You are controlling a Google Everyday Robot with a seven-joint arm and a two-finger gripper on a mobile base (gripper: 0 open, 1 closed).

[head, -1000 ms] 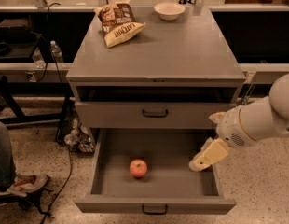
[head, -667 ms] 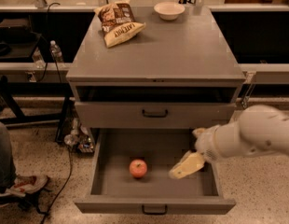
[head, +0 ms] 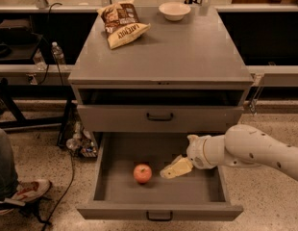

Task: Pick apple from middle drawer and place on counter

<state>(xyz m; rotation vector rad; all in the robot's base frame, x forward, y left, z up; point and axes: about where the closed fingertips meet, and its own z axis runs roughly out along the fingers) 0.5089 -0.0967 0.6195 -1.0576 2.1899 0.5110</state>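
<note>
The apple [head: 142, 173] is small, round and red-pink, and lies on the floor of the open middle drawer [head: 206, 189], left of centre. The drawer is pulled fully out, with a small black handle on its front. My gripper [head: 170, 170] reaches in from the right on a white arm and hangs over the drawer just right of the apple, a short gap between them. Its pale yellow fingers point left toward the apple. The counter [head: 187, 47] is the cabinet's flat grey top, above.
A chip bag [head: 121, 23] and a white bowl [head: 174, 10] sit at the back of the counter. A shut drawer front with a black handle [head: 159, 116] is above the open drawer. A person's leg and shoe [head: 19, 191] are at the lower left, with bottles and cables on the floor.
My arm has swung left and down into the drawer. The gripper went from the drawer's right side to just right of the apple. The apple has not moved.
</note>
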